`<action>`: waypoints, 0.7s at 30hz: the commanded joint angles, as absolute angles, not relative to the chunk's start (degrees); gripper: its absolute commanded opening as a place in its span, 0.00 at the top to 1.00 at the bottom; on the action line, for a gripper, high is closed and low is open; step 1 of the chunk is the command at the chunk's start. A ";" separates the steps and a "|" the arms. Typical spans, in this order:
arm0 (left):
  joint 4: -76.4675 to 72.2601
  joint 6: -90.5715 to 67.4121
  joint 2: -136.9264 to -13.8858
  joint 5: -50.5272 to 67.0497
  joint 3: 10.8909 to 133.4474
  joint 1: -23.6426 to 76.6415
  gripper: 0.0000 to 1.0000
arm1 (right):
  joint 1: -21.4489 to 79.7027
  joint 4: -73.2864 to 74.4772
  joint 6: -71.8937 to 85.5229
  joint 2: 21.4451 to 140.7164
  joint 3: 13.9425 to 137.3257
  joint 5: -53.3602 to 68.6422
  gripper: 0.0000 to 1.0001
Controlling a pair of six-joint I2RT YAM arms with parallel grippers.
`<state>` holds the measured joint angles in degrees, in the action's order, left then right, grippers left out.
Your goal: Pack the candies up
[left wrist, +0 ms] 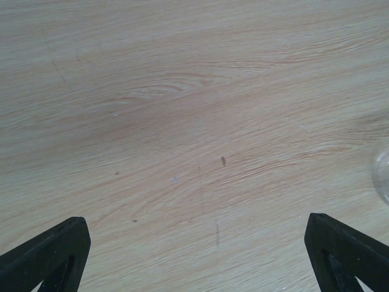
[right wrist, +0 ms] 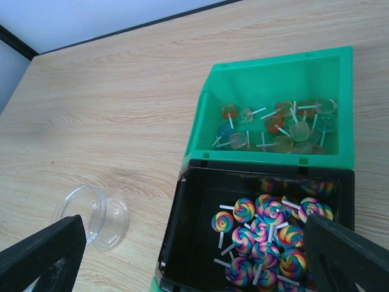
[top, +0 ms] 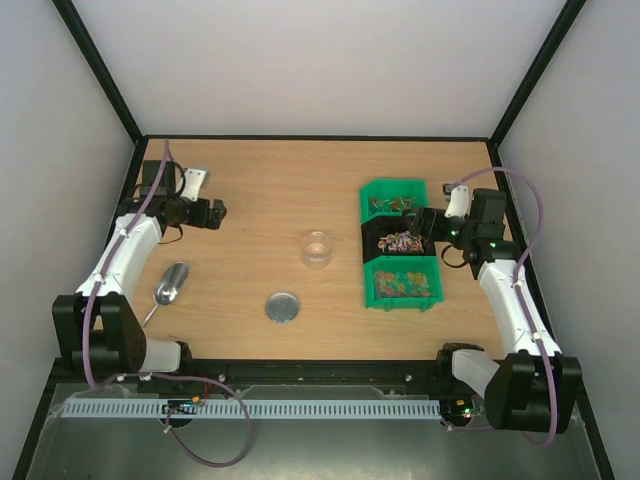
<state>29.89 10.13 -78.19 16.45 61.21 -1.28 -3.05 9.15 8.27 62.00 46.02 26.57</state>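
Nearest the arm bases, a round silver lid [top: 283, 307] lies flat on the tabletop [top: 260, 180], a bit left of centre. A metal scoop [top: 170, 284] lies left of it beside the left arm, with its handle pointing toward the near edge.

On the right side, the near green bin [top: 375, 285] holds the candies [top: 403, 283], tiny loose sweets in an orange, yellow and green mix piled inside the bin. They sit one bin closer to the bases than the right end effector [top: 428, 223], just beside it but not under it. They are well apart from the left end effector [top: 214, 213], which is across the tabletop.

At mid-depth, a clear cup [top: 317, 248] stands upright between the two arms, left of the bins. The black bin [top: 372, 240] touches the far side of the near green bin and holds swirl lollipops [top: 398, 241]. The right end effector hovers over the right part of the black bin, released, jaws spread wide and nothing in them. In its wrist view the fingers sit at the lower corners, with the swirl lollipops and cup below.

The left end effector is at far left, also released with jaws wide and nothing in them. It is over bare wood, and a sliver of the cup shows at the right edge of its wrist view.

Farthest, the far green bin [top: 392, 188] touches the black bin and holds translucent lollipops [top: 390, 204].
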 commanded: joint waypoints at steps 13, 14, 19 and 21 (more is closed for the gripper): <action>50.17 35.71 -67.92 24.59 58.63 -22.19 0.00 | -3.18 9.84 3.91 63.04 46.74 40.52 0.02; 51.31 37.80 -66.96 25.36 58.10 -24.42 0.00 | -3.17 10.18 3.77 63.60 47.02 40.86 0.01; 56.81 49.91 -64.25 28.41 54.37 -36.14 0.00 | -3.17 10.07 3.90 63.98 47.10 44.68 0.01; 58.88 54.40 -63.61 29.38 52.96 -40.21 0.00 | -3.00 9.69 3.75 64.25 46.78 45.78 0.01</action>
